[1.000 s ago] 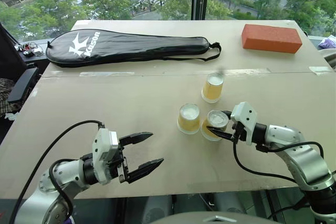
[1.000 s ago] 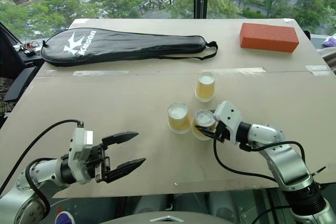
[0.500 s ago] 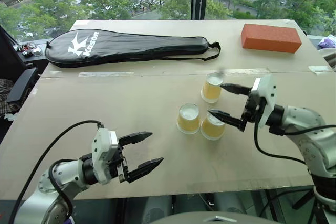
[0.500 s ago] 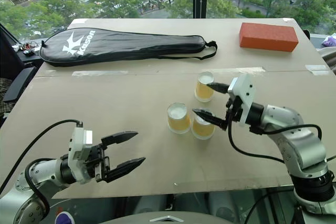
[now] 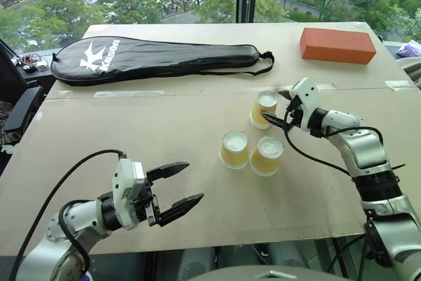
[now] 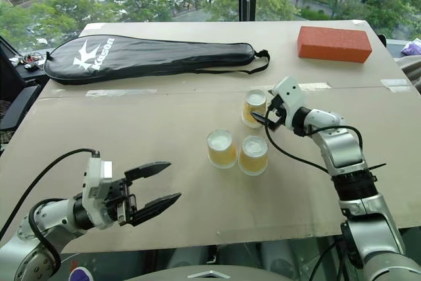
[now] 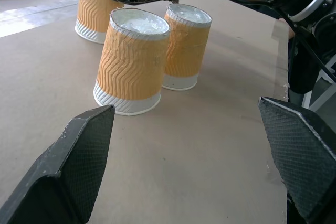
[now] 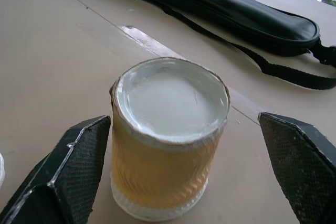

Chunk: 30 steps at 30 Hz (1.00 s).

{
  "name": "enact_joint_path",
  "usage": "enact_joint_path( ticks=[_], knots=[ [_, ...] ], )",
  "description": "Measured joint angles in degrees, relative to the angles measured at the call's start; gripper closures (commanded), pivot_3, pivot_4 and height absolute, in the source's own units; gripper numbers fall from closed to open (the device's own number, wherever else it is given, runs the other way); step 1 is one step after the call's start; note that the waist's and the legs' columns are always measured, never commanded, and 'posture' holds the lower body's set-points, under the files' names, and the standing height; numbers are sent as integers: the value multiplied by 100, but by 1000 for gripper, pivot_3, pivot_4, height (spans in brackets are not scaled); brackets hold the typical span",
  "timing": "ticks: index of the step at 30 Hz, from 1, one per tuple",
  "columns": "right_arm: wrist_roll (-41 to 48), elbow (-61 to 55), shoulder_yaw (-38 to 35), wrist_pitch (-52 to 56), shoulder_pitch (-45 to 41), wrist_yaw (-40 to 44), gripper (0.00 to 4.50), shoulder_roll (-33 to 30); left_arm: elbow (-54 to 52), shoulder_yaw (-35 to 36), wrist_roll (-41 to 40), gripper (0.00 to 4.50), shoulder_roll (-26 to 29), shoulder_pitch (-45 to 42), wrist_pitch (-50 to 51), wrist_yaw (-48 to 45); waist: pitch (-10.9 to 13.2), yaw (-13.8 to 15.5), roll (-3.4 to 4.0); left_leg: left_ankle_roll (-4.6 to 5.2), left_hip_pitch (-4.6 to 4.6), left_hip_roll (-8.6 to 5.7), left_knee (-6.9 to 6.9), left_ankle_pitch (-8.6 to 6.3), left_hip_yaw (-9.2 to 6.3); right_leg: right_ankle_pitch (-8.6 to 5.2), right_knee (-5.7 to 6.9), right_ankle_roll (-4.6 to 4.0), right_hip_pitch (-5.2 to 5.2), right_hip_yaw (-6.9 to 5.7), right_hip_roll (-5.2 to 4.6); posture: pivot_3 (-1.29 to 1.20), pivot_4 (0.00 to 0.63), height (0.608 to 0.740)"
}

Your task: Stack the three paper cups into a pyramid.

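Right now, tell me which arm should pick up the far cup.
Right. The right gripper is open, its fingers on either side of the far paper cup. The left gripper hangs open near the table's front edge, well short of all three cups.

head views: from above, facing forward-down over the table (image 5: 131, 136)
wrist views: low, close to the cups (image 7: 134, 61)

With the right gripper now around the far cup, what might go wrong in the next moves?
1. The right gripper stands open at the far cup; closing off-centre might tip or crush the thin paper.
2. The two near cups stand close together just beside the arm's path; a low carry may knock them apart.
3. Set on top off-centre, the cup may slide off.
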Motion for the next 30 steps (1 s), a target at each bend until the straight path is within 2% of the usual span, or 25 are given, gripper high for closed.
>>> enact_joint_path(
  ticks=[5, 6, 12, 14, 18, 22, 30],
  knots=[
    [-162, 871, 65, -353, -389, 181, 2171, 264, -127, -13, 2, 0, -55, 53, -7, 83, 0, 7, 1, 0, 1, 0, 1, 0, -1, 0, 1, 0, 2, -1, -1, 0, 150, 740],
    [-178, 937, 65, -405, -425, 241, 2352, 263, -126, -13, 2, 0, -56, 64, -7, 102, 0, 6, 1, 0, 1, 0, 1, 0, -1, 0, 1, 0, 1, -1, -1, 0, 150, 740],
    [201, 660, -175, -254, -463, 836, 2354, -61, -126, 1, 2, 0, -108, 160, -16, 150, 16, 7, 22, 0, -7, -1, 1, 0, -1, 1, -1, 0, -2, -1, -2, 0, 150, 740],
    [592, 128, -393, 13, -487, 1117, 2354, -253, -126, 12, 2, 0, -142, 188, -29, 165, 20, 9, 29, 0, -8, 0, 0, 0, -6, 0, -1, 0, -3, -3, -2, 0, 150, 740],
    [1809, -1873, -624, 1076, -441, 1800, 2354, -987, -119, 23, 8, 0, -180, 126, -110, 191, 28, 14, 37, 0, -18, 4, 0, 0, -24, 0, 0, 1, -9, -20, 0, 0, 150, 740],
    [2117, -2769, -507, 1581, -156, 1776, 2354, -1169, -110, 19, 7, 0, -173, 1, -121, 172, 26, 13, 33, 0, -17, 4, 4, 0, -21, 0, 1, 1, -8, -19, 2, 0, 150, 740],
    [1995, -3375, -27, 1871, -22, 1530, 2354, -1267, 19, -12, 9, 0, -154, -105, -121, 84, 26, 11, 33, 0, -19, 1, 11, 0, -13, 0, 1, 1, -9, -12, 0, 0, 150, 740]
  ],
)
